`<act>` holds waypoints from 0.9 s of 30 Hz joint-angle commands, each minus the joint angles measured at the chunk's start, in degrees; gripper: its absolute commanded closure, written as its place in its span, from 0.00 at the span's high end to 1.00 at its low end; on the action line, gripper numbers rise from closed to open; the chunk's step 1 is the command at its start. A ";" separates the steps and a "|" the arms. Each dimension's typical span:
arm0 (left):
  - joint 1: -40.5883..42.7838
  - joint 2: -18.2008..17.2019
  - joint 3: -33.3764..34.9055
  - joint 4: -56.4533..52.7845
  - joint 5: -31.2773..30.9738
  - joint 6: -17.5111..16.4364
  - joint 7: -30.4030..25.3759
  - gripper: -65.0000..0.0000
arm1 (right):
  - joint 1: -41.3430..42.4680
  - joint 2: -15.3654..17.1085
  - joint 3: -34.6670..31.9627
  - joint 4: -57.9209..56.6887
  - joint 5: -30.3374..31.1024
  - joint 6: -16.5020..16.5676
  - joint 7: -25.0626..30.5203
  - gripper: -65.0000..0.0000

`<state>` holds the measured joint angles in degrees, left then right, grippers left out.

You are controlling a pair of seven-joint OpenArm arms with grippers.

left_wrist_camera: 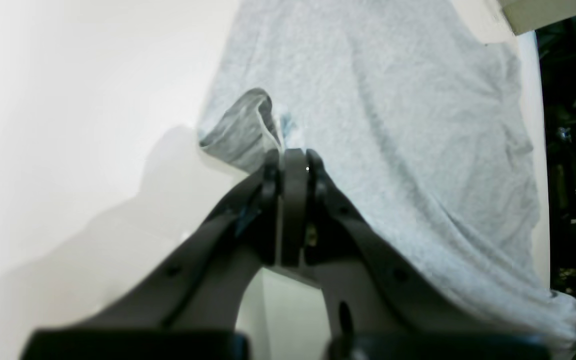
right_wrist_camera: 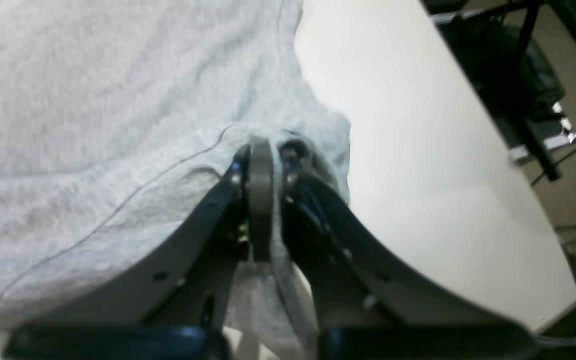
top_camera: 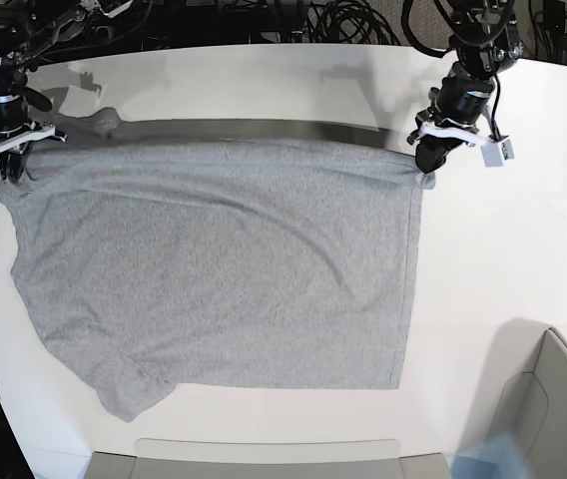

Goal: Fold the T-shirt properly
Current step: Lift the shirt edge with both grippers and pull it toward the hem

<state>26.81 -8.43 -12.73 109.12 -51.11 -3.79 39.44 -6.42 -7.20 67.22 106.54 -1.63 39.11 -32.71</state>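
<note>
While both arms work the far edge, the T-shirt (top_camera: 214, 269) lies spread plain side up across the white table (top_camera: 503, 249), its far hem pulled into a nearly straight line between the two grippers. Left gripper (top_camera: 428, 160), at the far right in the base view: jaws pressed together on the far right corner of the cloth; its wrist view shows a small bunched fold just beyond the fingertips (left_wrist_camera: 293, 160). Right gripper (top_camera: 9, 160), at the far left: jaws likewise closed, pinching the far left corner, fabric gathered around the fingertips (right_wrist_camera: 260, 160). Near left, one sleeve (top_camera: 129, 394) sticks out past the near hem. A grey bin (top_camera: 553, 419) sits at the near right corner.
</note>
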 commanded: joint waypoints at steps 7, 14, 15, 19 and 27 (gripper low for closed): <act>-4.17 -0.32 0.03 0.99 -0.27 5.51 -0.98 0.00 | 2.24 0.92 -2.65 -1.00 -1.14 0.89 1.90 0.00; -9.18 -0.32 0.03 0.11 -0.01 5.59 1.48 0.00 | 3.82 0.83 -7.40 -6.54 -5.71 0.89 2.34 0.00; -10.68 -0.32 -0.15 -0.42 0.08 6.39 2.71 0.00 | 4.52 0.92 -7.31 -7.16 -5.71 0.89 2.34 0.00; -15.77 -0.32 0.03 -4.90 -0.10 10.43 4.30 0.00 | 7.25 2.32 -7.66 -9.71 -8.44 0.89 2.34 0.00; -21.75 -0.41 0.03 -10.79 -0.01 10.78 4.30 0.00 | 12.61 5.40 -7.66 -13.75 -13.01 0.89 2.34 0.00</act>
<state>5.80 -8.43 -12.58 97.41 -50.98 7.31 44.82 5.06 -2.83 59.59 91.70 -15.31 39.11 -32.05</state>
